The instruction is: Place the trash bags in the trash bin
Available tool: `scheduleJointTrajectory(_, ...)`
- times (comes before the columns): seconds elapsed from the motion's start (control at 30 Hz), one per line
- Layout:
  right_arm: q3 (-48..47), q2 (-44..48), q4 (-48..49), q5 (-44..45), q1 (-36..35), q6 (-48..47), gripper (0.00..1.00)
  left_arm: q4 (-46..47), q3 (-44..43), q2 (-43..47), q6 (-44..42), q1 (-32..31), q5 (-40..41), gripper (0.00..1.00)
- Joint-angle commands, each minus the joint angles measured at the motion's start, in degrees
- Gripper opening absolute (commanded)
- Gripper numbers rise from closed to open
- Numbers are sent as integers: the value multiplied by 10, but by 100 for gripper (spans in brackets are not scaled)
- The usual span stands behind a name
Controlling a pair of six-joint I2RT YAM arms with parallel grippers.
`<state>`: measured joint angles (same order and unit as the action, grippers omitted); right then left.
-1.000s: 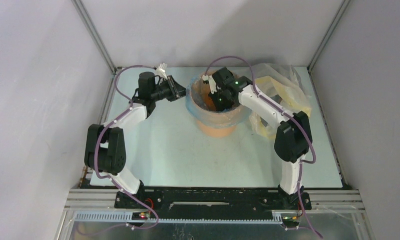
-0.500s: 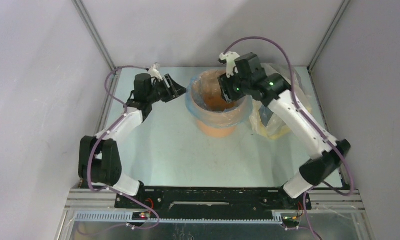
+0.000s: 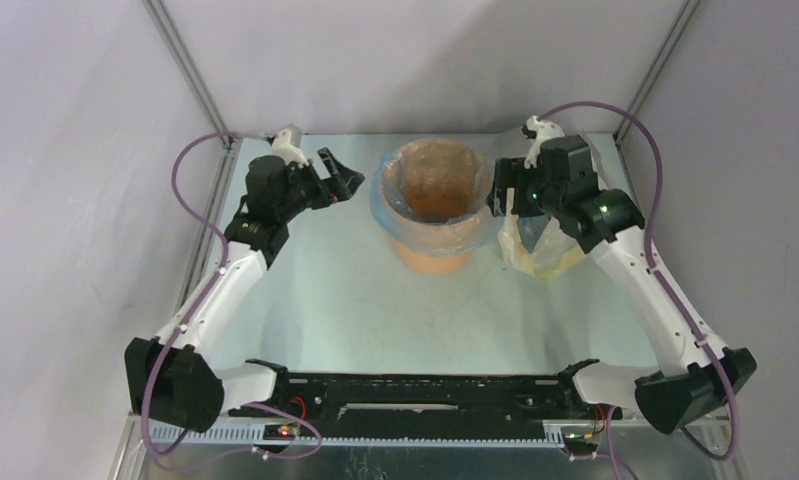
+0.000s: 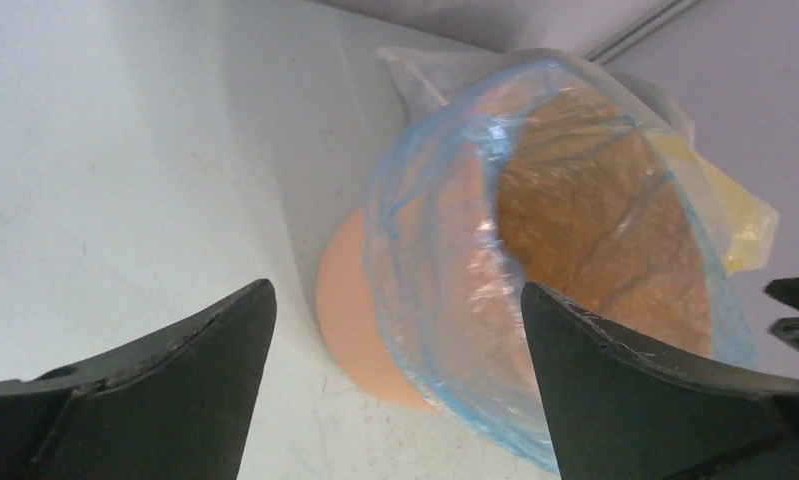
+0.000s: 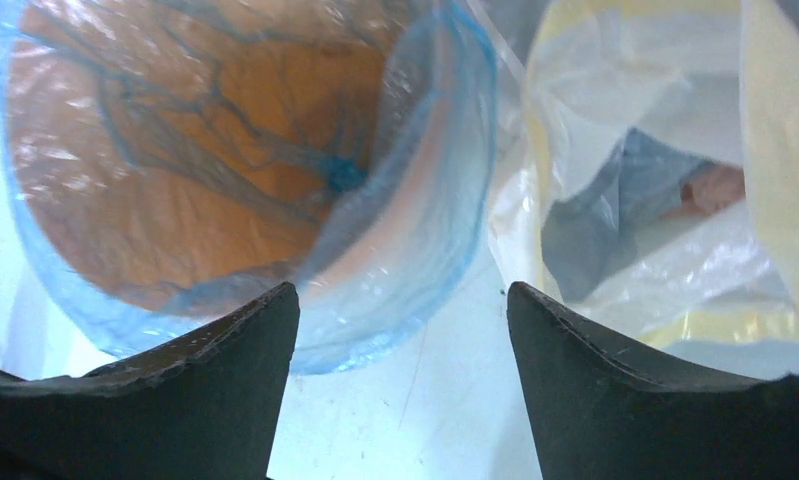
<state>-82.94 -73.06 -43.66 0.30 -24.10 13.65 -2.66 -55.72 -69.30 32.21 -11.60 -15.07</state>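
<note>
The trash bin [image 3: 433,258] is an orange-tan bucket standing upright at the back middle of the table. A light-blue trash bag [image 3: 395,215] lines its inside and folds over the rim. My left gripper [image 3: 340,176] hovers just left of the bin, open and holding nothing. In the left wrist view the bag [image 4: 455,290] and the bin's wall [image 4: 360,310] lie ahead of the left gripper [image 4: 395,288]. My right gripper [image 3: 495,193] is just right of the rim, open and holding nothing. The right wrist view shows the bag's folded edge [image 5: 415,240] beyond the right gripper [image 5: 403,290].
A larger yellowish-clear plastic bag [image 3: 550,245] lies crumpled against the bin's right side, under my right wrist, with grey and pale things inside it [image 5: 655,200]. Metal frame posts and white walls close in the table on three sides.
Both grippers have opened. The right gripper rose out of the bin's mouth and moved to its right side. The left arm drew back a little to the left.
</note>
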Motion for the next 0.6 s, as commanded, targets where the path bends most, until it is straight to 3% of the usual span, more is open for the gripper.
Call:
scheduleJointTrajectory(0.0, 60, 65, 53, 26, 18, 78, 87, -101, -98, -4, -79, -61, 75, 100)
scheduleJointTrajectory(0.07, 82, 87, 63, 35, 17, 81, 99, -143, -133, -26, -94, -83, 108, 98)
scheduleJointTrajectory(0.3, 138, 169, 84, 58, 13, 75, 100, -262, -245, -124, -106, -102, 135, 82)
scheduleJointTrajectory(0.57, 158, 189, 71, 94, 12, 58, 100, -284, -300, -173, -112, -134, 142, 82)
